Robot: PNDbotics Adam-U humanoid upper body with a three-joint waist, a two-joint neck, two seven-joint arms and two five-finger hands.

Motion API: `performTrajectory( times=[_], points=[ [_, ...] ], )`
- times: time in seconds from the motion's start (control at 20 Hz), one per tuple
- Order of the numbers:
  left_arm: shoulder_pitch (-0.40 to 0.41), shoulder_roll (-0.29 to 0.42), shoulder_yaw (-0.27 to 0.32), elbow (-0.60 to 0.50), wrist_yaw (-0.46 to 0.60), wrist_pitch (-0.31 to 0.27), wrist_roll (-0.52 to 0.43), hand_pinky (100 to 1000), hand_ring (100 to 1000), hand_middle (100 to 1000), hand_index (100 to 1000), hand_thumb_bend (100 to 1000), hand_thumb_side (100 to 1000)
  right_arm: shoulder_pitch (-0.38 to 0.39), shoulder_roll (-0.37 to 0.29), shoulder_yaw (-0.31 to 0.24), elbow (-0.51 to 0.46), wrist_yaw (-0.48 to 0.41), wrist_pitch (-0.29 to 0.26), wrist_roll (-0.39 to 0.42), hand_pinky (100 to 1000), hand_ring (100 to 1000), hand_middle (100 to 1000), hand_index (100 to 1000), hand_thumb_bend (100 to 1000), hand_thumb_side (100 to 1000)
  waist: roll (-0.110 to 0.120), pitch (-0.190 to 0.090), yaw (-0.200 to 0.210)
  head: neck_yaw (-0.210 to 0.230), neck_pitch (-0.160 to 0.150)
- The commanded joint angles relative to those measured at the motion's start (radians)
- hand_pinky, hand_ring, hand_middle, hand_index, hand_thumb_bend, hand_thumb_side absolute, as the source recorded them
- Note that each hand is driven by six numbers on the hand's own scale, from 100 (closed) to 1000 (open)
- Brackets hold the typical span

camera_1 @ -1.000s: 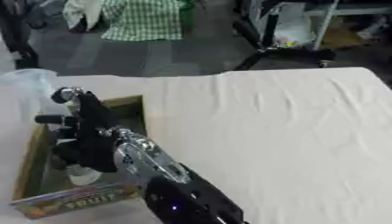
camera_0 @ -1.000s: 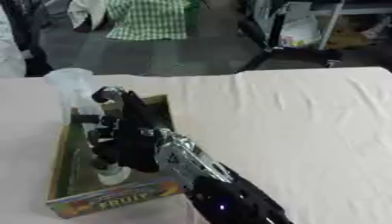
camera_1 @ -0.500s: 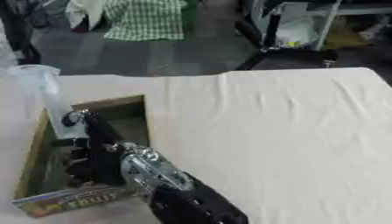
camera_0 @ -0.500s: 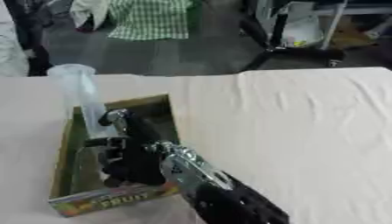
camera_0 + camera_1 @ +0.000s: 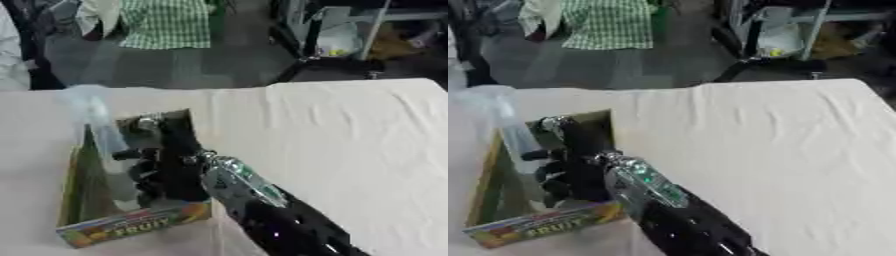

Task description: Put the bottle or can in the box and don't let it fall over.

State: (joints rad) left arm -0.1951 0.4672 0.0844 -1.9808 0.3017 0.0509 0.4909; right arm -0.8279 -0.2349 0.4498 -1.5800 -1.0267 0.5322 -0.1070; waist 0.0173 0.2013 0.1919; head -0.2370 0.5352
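Note:
A clear plastic bottle (image 5: 101,135) stands tilted inside the cardboard box (image 5: 131,226), whose front wall carries a colourful fruit label. The bottle's lower end is down in the box, and its upper end leans toward the far left, above the box rim. My right hand (image 5: 171,165) reaches into the box from the lower right. Its fingertips are beside the bottle's lower half. The black and silver forearm (image 5: 254,200) hides the box's right wall. The bottle's foot is hard to make out behind the front wall.
The box sits on the left of a table covered with a white cloth (image 5: 350,140). Beyond the far edge are a checked cloth (image 5: 166,22), a dark chair base (image 5: 332,70) and shelving.
My right hand has sunk a little deeper into the box with the bottle. The bottle leans about as much to the far left as a second ago.

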Motion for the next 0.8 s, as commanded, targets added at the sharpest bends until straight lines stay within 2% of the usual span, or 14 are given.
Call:
performTrajectory(
  times=[0.05,0.25,0.3,0.4,0.55,0.7,0.8],
  points=[
    [0.001,0.038,0.015,-0.019,-0.009,0.0,0.005,815,834,786,806,823,617,-0.02,-0.069,-0.055,-0.096,-0.016,-0.051,-0.005,375,210,378,910,100,1000,0.01,-0.027,-0.002,0.008,0.004],
    [0.014,0.036,0.018,-0.019,-0.011,-0.002,0.006,814,832,785,806,826,617,0.002,-0.141,-0.117,-0.151,-0.019,-0.097,-0.044,561,310,450,893,100,985,0.02,-0.04,-0.012,0.023,0.011],
    [0.018,0.036,0.018,-0.019,-0.012,-0.004,0.005,814,832,785,807,827,618,0.009,-0.156,-0.13,-0.162,-0.018,-0.108,-0.056,656,370,480,889,100,975,0.023,-0.042,-0.016,0.026,0.012],
    [0.024,0.035,0.018,-0.019,-0.014,-0.007,0.005,814,831,785,807,829,618,0.024,-0.191,-0.161,-0.182,-0.011,-0.133,-0.082,741,449,530,884,100,955,0.028,-0.048,-0.021,0.033,0.012],
    [0.03,0.03,0.016,-0.019,-0.014,-0.011,0.002,814,831,785,807,831,619,0.045,-0.228,-0.207,-0.203,0.001,-0.177,-0.12,817,536,596,879,100,915,0.035,-0.052,-0.026,0.038,0.015],
    [0.032,0.024,0.017,-0.019,-0.016,-0.019,0.001,813,830,784,808,830,621,0.073,-0.26,-0.259,-0.22,0.021,-0.232,-0.156,888,661,679,873,100,869,0.036,-0.056,-0.039,0.052,0.035],
    [0.03,0.027,0.019,-0.019,-0.016,-0.028,0.0,813,830,784,809,830,620,0.093,-0.285,-0.292,-0.229,0.04,-0.267,-0.177,904,716,719,874,100,851,0.032,-0.058,-0.048,0.062,0.043]
  ],
)
